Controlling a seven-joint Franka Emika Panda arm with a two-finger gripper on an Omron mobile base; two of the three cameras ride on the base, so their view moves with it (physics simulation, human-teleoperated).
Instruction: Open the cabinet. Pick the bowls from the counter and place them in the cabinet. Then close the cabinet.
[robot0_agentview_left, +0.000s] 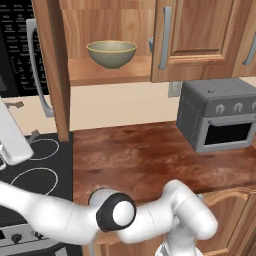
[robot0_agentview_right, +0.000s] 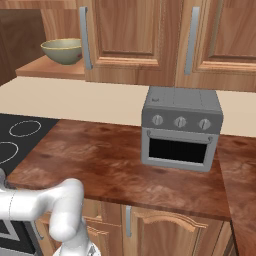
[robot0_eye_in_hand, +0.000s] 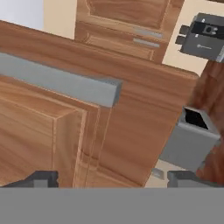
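Hand view puts you right against the cabinet (robot0_eye_in_hand: 131, 100): its raised brown panel and one grey bar handle (robot0_eye_in_hand: 61, 81) cross the picture just ahead of the gripper (robot0_eye_in_hand: 111, 179), whose two dark tips stand far apart with nothing between them. You can see the grey toaster oven (robot0_eye_in_hand: 190, 142) past the door's edge.

From the left base view, you see the cabinet's left door (robot0_agentview_left: 52, 65) swung out edge-on, the right one shut. The olive-yellow bowl (robot0_agentview_left: 111, 53) sits upright on the cabinet's shelf, and a sliver of a bluish bowl (robot0_agentview_left: 150, 45) shows beside it, mostly hidden by the shut door. Below the cabinet, the counter (robot0_agentview_left: 130, 155) carries the toaster oven at its right end and meets the black stovetop (robot0_agentview_left: 35, 170) on its left.
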